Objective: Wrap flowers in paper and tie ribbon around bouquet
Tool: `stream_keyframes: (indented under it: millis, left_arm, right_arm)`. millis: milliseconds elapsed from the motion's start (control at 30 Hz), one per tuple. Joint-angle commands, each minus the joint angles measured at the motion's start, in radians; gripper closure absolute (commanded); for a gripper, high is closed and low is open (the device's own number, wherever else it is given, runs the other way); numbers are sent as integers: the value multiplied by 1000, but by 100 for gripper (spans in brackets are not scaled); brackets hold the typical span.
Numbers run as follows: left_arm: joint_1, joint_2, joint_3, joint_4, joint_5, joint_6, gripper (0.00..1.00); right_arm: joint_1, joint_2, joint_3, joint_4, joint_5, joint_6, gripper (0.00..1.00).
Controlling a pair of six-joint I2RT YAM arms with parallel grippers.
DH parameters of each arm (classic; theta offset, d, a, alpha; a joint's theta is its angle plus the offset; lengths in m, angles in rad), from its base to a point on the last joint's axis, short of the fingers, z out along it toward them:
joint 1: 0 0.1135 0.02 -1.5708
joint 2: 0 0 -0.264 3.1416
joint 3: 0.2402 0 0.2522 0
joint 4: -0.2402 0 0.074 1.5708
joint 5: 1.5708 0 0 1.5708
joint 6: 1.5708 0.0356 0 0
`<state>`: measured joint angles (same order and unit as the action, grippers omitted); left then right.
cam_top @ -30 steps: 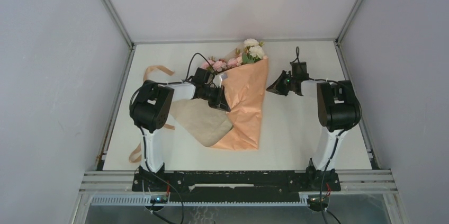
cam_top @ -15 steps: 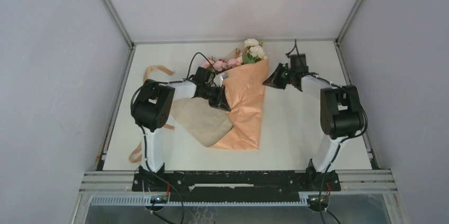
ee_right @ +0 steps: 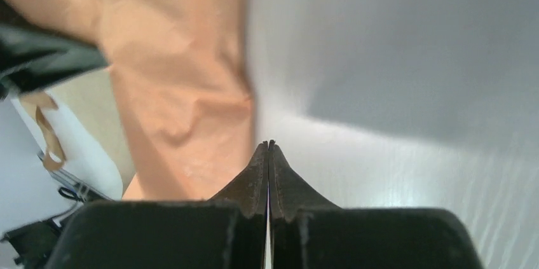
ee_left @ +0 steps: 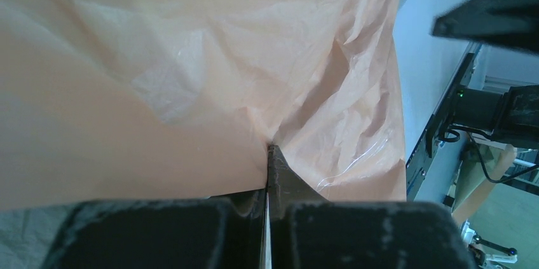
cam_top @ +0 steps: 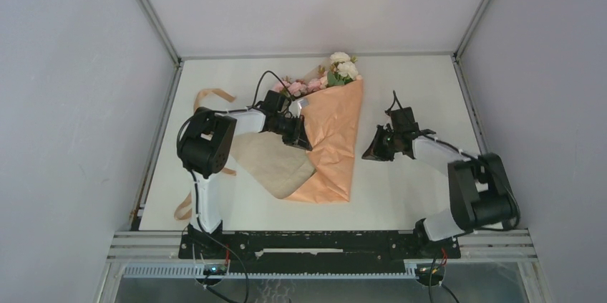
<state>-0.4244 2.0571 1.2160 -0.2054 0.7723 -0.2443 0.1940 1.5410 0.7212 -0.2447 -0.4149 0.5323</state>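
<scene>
Arms stand up from the near edge of the bench, one at each side. The left arm goes up, bends at its elbow and reaches across to the middle of the bench. Its left fingers are closed tight. In the left wrist view their tips pinch the paper right where the creases run together.

The right arm bends low by the right edge and stretches toward the middle. Its right fingers are shut with nothing between them. They hang just beside the right side of the paper, not touching it.

The paper lies in the middle of the bench, folded into a cone shape. Its point is toward the near edge and its wide end toward the far edge. A paler flap sticks out on the left side. The flowers poke out of the wide end, pink ones to the left and white ones to the right. The ribbon curls along the left edge of the bench, behind the left arm.
</scene>
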Motion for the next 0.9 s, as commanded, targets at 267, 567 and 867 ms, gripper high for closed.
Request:
stream_keyframes:
  millis: [267,567,867]
  left_arm:
    - [-7,-2,17,-20,-32,18,100]
    - [21,-55,234,-276,-116,203,48]
    - [370,-280,40,-327,-345,135,15]
  right_arm:
    - [388,-57,25,76,-30,49,100]
    - [429,149,18,74,5,83,100]
    - [457,140,14,77,14,66,100]
